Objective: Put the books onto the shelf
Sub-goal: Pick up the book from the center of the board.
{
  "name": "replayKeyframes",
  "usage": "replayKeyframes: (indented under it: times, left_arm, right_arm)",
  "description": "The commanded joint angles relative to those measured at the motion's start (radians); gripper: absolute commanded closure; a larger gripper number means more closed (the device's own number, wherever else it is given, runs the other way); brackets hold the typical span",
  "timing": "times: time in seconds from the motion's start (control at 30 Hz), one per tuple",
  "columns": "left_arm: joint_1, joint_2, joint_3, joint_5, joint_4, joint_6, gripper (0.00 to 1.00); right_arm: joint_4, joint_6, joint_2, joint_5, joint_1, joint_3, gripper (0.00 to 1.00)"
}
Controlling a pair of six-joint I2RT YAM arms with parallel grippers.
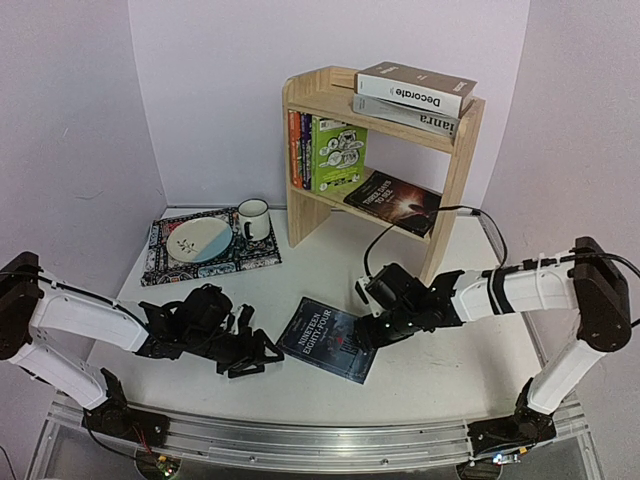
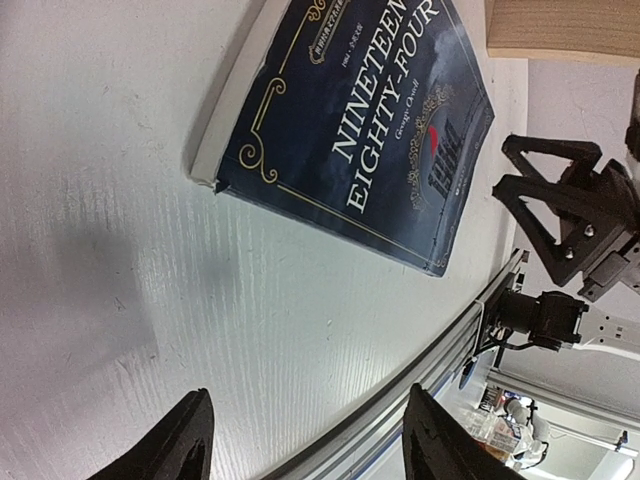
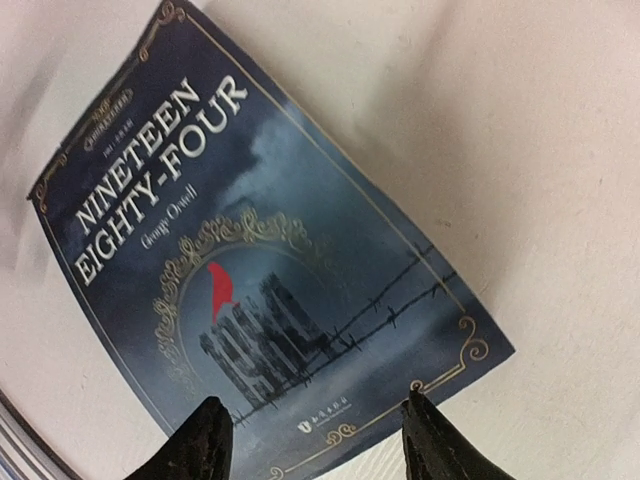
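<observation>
found dark blue book (image 1: 328,338) flat on table (image 1: 440,370), off shelf (image 1: 458,160).
noted right hand (image 3: 315,440) open over its edge, holding nothing; left hand (image 2: 300,440) open, empty, nearby.

Titles I can read on three books

The blue book (image 3: 262,262) on the tabletop (image 1: 450,370) has "NINETEEN EIGHTY-FOUR" on its cover, with "George Orwell" under it. On top of the shelf (image 1: 468,150), the top book (image 1: 415,86) has "Decorate" on its spine and the grey book (image 1: 405,113) beneath it "ianra". Other print is too small for me.
</observation>
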Motion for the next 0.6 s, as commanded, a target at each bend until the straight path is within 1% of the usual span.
replayKeyframes:
  times: [0.0,0.07,0.13,0.2,0.33,0.4,0.57]
  left_arm:
    - [-0.007,-0.025,0.001,-0.017,0.039,-0.015,0.34]
    - [-0.007,-0.032,0.0,-0.022,0.039,-0.015,0.34]
    - [-0.008,-0.037,-0.001,-0.028,0.04,-0.016,0.34]
    - [-0.007,-0.042,-0.003,-0.033,0.039,-0.017,0.34]
    - [-0.008,-0.057,-0.011,-0.042,0.039,-0.018,0.34]
    - [-0.008,-0.064,-0.017,-0.048,0.04,-0.018,0.34]
    - [-0.007,-0.07,-0.026,-0.049,0.039,-0.022,0.33]
  right_arm:
    - [-0.061,-0.063,0.019,0.065,-0.007,0.078,0.38]
    - [-0.062,-0.091,0.031,0.06,-0.016,0.096,0.36]
    - [-0.062,-0.12,0.047,0.062,-0.019,0.107,0.28]
    - [-0.056,-0.146,0.065,0.066,-0.019,0.121,0.23]
    - [-0.017,-0.197,0.096,0.057,-0.025,0.139,0.1]
    - [0.008,-0.21,0.111,0.029,-0.037,0.141,0.05]
    - [0.024,-0.223,0.164,-0.033,-0.062,0.164,0.02]
